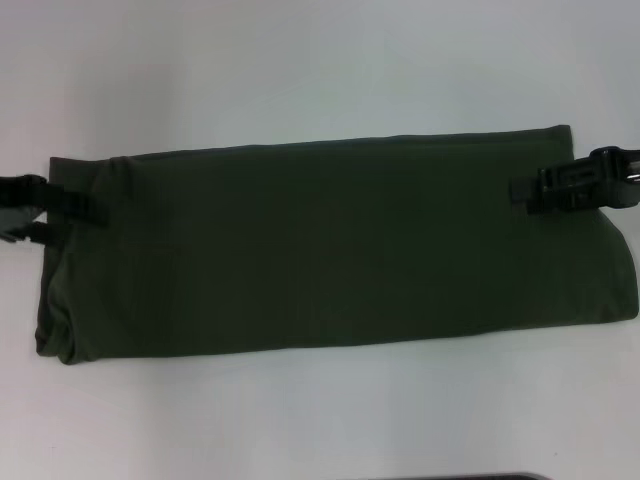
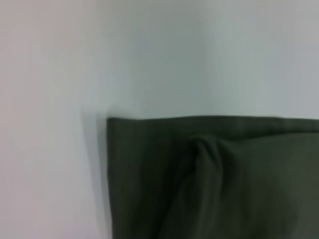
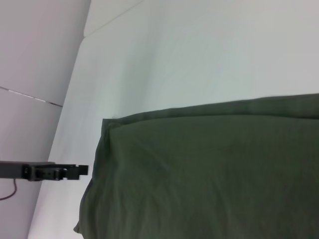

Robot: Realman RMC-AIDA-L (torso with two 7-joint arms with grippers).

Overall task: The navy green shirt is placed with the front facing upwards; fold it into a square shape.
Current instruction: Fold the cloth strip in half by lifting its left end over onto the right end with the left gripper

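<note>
The navy green shirt (image 1: pixel 330 245) lies across the middle of my head view as one long, wide band on the white table (image 1: pixel 320 60), running from near the left edge of the frame to the right edge. It is already folded lengthwise: I see only plain dark olive cloth, with no lettering and no collar showing on the upper face. Its far edge is straight and slopes slightly up toward the right; its near edge is softer and rounded, with a bulging fold at the lower left corner.

My left gripper (image 1: pixel 62 218) sits at the left edge of the frame, at the shirt's left end. Its two black fingers (image 1: pixel 75 203) stand apart, one above the other in the picture, both reaching onto the cloth's edge, so my jaws there are spread and not clamped on anything I can make out. In my left wrist view the shirt (image 2: pixel 214 179) fills the lower right, its corner sharp against the table (image 2: pixel 149 55), with a small raised pucker in the fabric near the middle.

My right gripper (image 1: pixel 540 191) reaches in from the right edge of the frame, over the shirt's upper right part. Whether its jaws are parted, I cannot tell, but they are not pinching cloth. My right wrist view shows the shirt (image 3: pixel 209 174) spread over the lower half, and the left gripper (image 3: pixel 70 171) far off at centre left, just beside the shirt's end.
</note>
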